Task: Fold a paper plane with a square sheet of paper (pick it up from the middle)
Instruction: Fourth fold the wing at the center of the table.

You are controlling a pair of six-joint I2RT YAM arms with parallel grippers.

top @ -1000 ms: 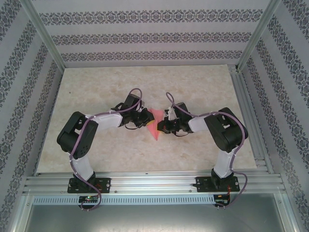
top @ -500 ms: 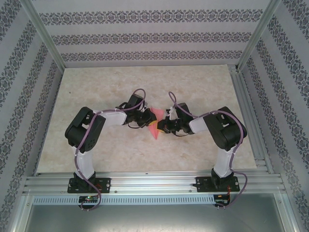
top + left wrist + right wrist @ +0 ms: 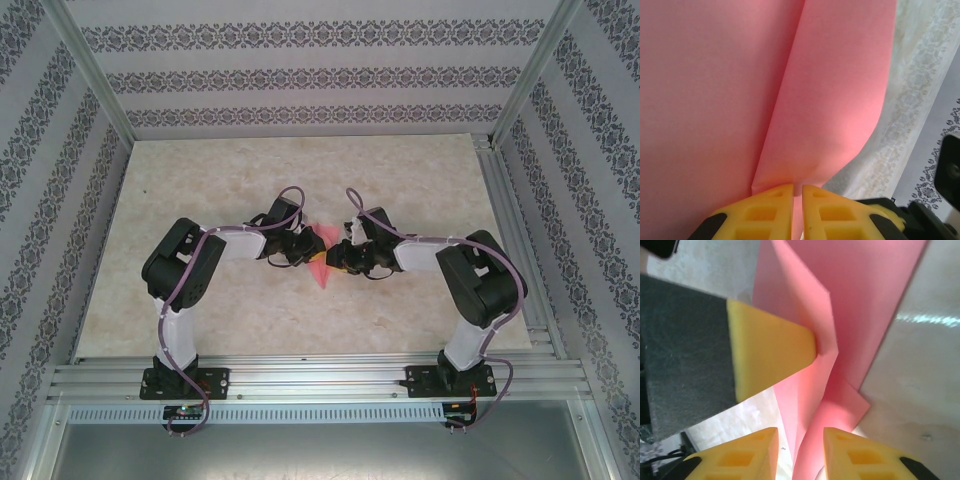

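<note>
Now your left claw [image 3: 797,191] pinches the folded paper [image 3: 835,100] while the right claw [image 3: 800,436] stands open; that one-sided grip could let creases spring apart.

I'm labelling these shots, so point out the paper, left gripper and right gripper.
paper [image 3: 715,100], left wrist view, broad flap left of the crease.
left gripper [image 3: 797,197], left wrist view, midway between its yellow fingertips.
right gripper [image 3: 800,445], right wrist view, midway between its yellow fingertips.

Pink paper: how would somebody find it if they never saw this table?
Look at the middle of the pale marble-patterned table. There, between the left pincer and the right pincer, is the folded pink paper, tapering to a point toward the arms' bases. Nothing else there is pink.
</note>
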